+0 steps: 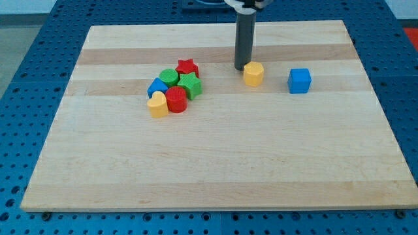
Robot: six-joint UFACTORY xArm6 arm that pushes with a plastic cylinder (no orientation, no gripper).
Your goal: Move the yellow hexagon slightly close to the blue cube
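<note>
Nearest, one yellow block (157, 104) fronting a cluster; farther, yellow hexagon (253, 74), light, rigid, slidable, left of blue cube (299, 81); my tip (240, 68), jawless, touches its upper-left—I'd push there.

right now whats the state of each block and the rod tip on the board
my tip: down on the board, just left of the yellow hexagon
yellow hexagon: upright, apart from the blue cube
blue cube: alone at the view's right, untouched
red star, green blocks, red block, blue block, yellow block: bunched together at the view's left
</note>
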